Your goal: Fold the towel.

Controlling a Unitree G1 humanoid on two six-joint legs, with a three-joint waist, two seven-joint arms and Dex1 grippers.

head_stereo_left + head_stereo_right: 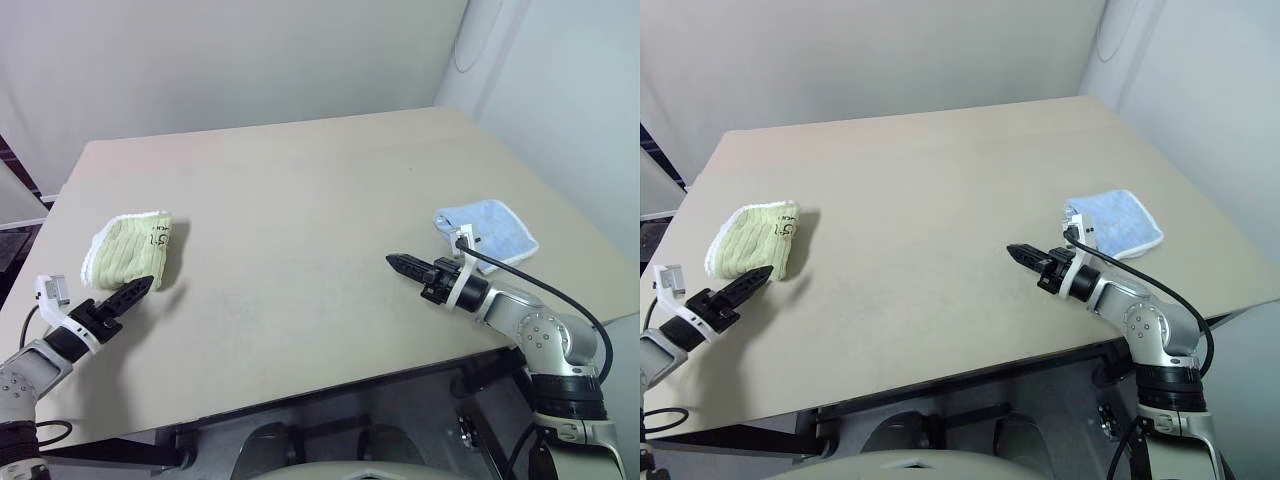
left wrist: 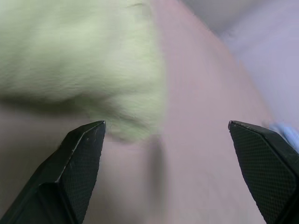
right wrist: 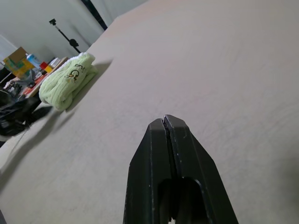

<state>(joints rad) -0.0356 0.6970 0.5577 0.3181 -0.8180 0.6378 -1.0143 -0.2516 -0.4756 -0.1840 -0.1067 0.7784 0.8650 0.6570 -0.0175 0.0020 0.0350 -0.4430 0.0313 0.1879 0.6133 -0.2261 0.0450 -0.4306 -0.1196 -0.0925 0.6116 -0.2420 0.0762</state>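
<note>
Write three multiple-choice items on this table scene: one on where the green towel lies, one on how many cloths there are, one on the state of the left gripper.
1. Where does the towel lie on the table?
A. by the robot's left side
B. by its right side
C. at the far edge

2. How many cloths lie on the table?
A. one
B. two
C. three

3. How is the left gripper?
A. shut on the towel
B. shut, empty
C. open, empty

Key: 1 A, the towel sits near the left gripper; 2 B, the towel plus a light blue cloth beside the shut right gripper; 3 C, the left wrist view shows its fingers wide apart with nothing between.
</note>
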